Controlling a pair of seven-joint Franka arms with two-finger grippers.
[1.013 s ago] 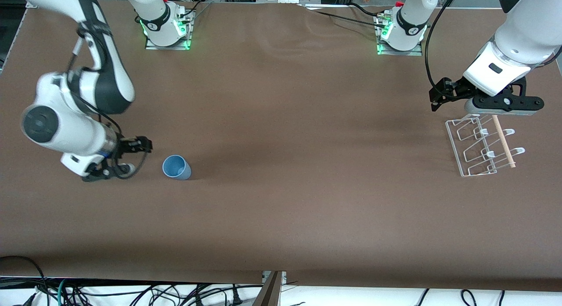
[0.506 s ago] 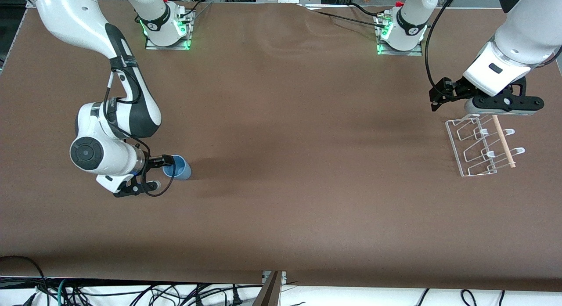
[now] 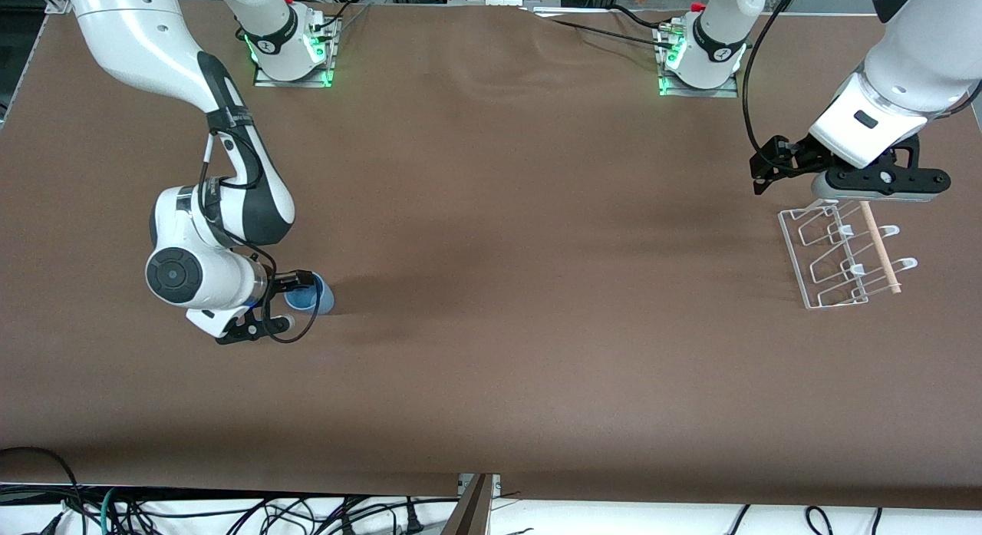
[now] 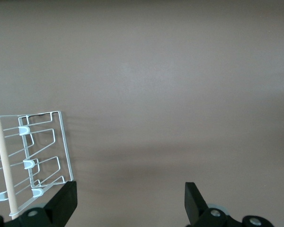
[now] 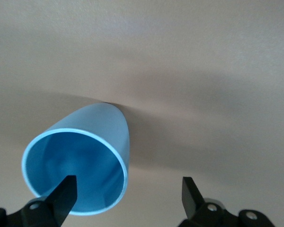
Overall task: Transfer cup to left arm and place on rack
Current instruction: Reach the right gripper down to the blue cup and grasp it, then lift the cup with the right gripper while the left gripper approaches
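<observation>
Right tool (image 3: 294, 298) spread at cup (image 3: 310, 295) — upright, mouth up.

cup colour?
Light blue, plain; the cup shows best in the right wrist view.

One finger (image 5: 61, 196) of the right gripper (image 5: 128, 198) sits inside the cup (image 5: 92, 137); bare table (image 5: 213, 85) ahead of the other.

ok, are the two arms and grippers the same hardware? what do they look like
Yes. Both arms are white with dark joint bands and black cables. The left gripper has a white boxy body with black jaws. The right gripper is the same. Both bases glow green.
</observation>
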